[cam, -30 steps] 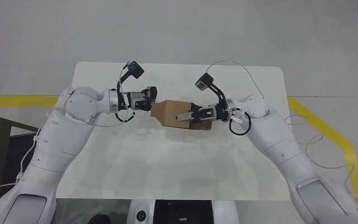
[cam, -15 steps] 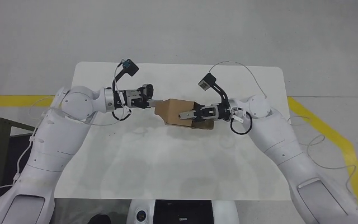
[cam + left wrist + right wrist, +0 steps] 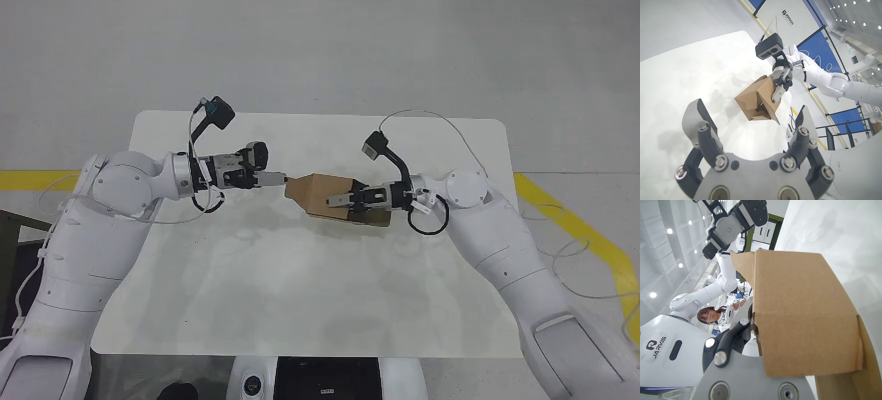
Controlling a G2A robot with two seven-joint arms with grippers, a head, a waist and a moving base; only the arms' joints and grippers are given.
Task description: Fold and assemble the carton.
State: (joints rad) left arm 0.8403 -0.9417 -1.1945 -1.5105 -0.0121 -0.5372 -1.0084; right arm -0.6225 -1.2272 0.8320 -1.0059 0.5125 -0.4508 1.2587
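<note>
A brown carton (image 3: 322, 193) hangs above the middle of the white table (image 3: 300, 300), partly folded, with loose flaps at its open end (image 3: 761, 111). My right gripper (image 3: 347, 199) is shut on a side panel of the carton (image 3: 800, 313); in the left wrist view it (image 3: 779, 87) pinches that panel from outside. One right finger (image 3: 746, 311) shows beside the cardboard. My left gripper (image 3: 751, 117) is open with nothing between its fingers. It points at the carton's open end, a short gap away. In the top view the left gripper (image 3: 277, 180) sits just left of the carton.
The table has bare room on all sides of the carton. Yellow floor tape (image 3: 30, 180) runs past both table ends. A dark cabinet (image 3: 15, 240) stands off the table's left side.
The right gripper has carried the carton slightly to the right. The left arm has swung its wrist up and back, and its gripper now stands off the carton's left end.
</note>
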